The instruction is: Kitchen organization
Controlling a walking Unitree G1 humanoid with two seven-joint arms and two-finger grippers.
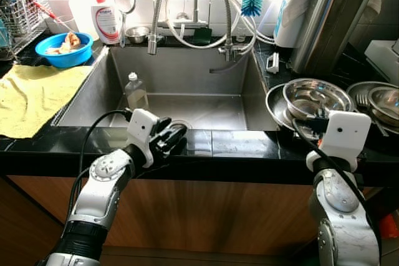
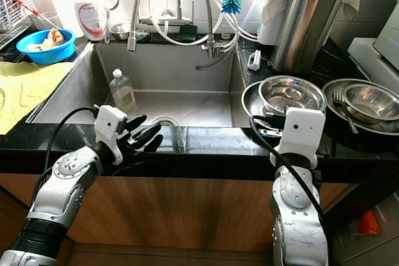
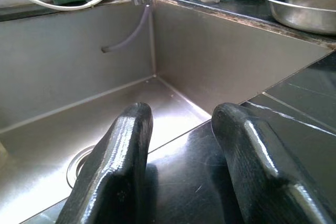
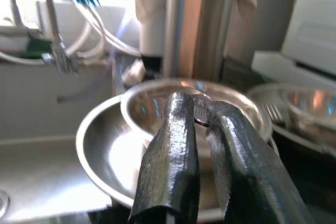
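Steel bowl (image 2: 292, 93) nested in a wider steel bowl (image 1: 274, 103) on the black counter (image 1: 224, 144), right of the sink (image 1: 187, 85)

Right gripper (image 4: 202, 113) at the inner bowl's near rim, fingers pinched almost together on a small metal utensil. Left gripper (image 3: 181, 124) low over the counter's front edge by the sink, fingers spread apart, holding nothing. Clear bottle (image 1: 135, 91) standing in the sink; blue bowl (image 1: 63, 49) at far left

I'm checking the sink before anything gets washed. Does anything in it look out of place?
Yes: a clear plastic bottle stands upright on the sink floor near its left wall, an odd place to keep one.
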